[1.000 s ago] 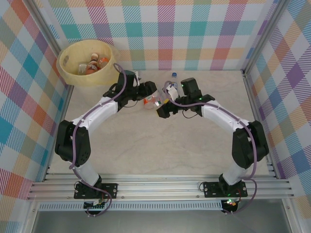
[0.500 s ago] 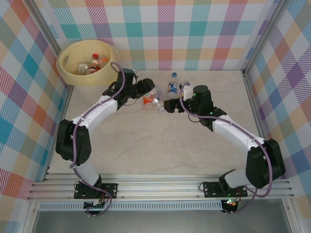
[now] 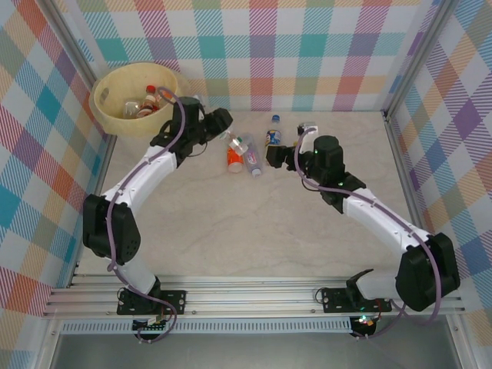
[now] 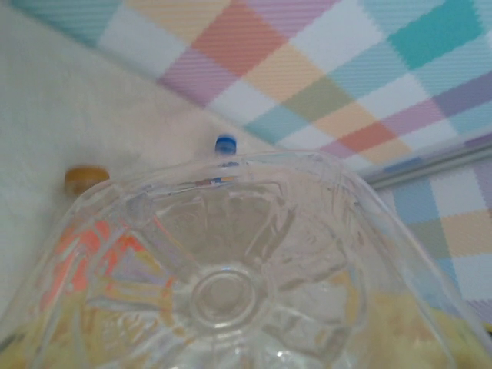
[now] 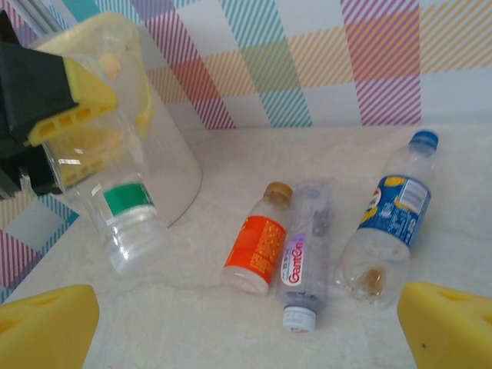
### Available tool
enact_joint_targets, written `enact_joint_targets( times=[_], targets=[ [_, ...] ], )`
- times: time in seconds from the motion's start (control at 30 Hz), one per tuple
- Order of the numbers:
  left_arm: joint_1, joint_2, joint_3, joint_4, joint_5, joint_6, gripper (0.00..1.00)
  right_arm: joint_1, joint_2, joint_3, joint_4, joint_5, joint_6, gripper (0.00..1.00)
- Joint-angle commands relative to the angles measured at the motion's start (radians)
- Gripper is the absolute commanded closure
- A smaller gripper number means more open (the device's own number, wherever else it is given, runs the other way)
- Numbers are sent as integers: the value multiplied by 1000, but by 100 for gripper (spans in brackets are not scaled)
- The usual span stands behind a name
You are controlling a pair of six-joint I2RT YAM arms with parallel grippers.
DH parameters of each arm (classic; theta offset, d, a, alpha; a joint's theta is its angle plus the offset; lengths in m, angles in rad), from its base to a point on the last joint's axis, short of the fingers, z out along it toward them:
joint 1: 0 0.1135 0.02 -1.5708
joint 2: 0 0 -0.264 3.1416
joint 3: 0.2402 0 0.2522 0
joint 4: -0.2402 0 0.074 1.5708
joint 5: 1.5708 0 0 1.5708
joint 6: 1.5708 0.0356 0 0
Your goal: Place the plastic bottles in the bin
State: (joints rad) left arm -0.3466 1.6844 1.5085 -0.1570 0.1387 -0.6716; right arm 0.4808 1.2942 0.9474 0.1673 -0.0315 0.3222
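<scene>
**Left claw gripping a green-labelled bottle near the bin**

The right wrist view is showing the left gripper [image 5: 104, 100] pinching a clear green-labelled bottle [image 5: 127, 207] between yellow pads, white cap tilting down, just before the bag-lined bin [image 3: 108, 119]. The left wrist view is giving that bottle's moulded base close up. The right gripper [image 5: 250, 327] is gaping wide, holding nothing, facing three bottles lying together on the marbled table [image 5: 192, 330]: orange-labelled bottle [image 5: 257, 242], purple-lettered bottle [image 5: 304, 254] and blue-labelled bottle [image 5: 392, 219].

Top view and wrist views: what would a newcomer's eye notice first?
The left tool holds a clear green-labelled bottle, cap downward, beside the bin at the table's far left. Three more lie together on the table before the open right tool: an orange bottle, a pink-labelled bottle and a blue-labelled bottle.
</scene>
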Motion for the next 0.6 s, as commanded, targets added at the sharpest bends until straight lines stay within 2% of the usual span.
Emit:
enact_joint_targets(
  times=[0.0,0.1,0.2,0.4,0.5,0.57],
  targets=[
    [24,-67,56,76,-109,29,47,-3,-40,-20,3,27,-41,0],
    [50,-79,54,186,-110,-20,47,-4,-75,-55,41,51,-30,0],
    [58,-81,90,219,-160,-1,46,-3,-100,-83,66,89,-39,0],
    [76,-105,104,278,-393,88,46,-4,-110,-82,31,106,-55,0],
    [79,-128,37,419,-585,167,45,-3,-108,-84,31,109,-52,0],
    [97,-129,4,513,-657,228,45,-4,-108,-84,30,111,-49,0]
  ],
)
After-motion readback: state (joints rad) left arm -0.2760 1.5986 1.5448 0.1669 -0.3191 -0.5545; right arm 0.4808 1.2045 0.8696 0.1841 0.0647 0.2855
